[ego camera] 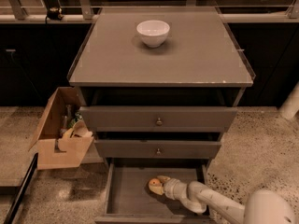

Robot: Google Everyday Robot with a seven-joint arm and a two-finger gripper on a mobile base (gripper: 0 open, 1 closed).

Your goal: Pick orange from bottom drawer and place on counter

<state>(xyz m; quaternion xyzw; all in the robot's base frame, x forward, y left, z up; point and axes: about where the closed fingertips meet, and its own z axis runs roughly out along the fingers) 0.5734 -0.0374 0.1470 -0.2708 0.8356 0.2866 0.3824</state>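
The bottom drawer [128, 197] stands pulled open at the foot of the cabinet. The orange [154, 186] lies on its floor near the middle. My gripper [159, 184] reaches into the drawer from the lower right on a white arm, and its fingers sit right at the orange, one above it and one beside it. The counter [187, 55] is the flat grey-brown top of the cabinet, high above the drawer.
A white bowl [153, 32] stands on the counter toward the back. Two shallower drawers with small knobs [159, 122] are shut above the open one. An open cardboard box [60, 134] with items sits on the floor to the left.
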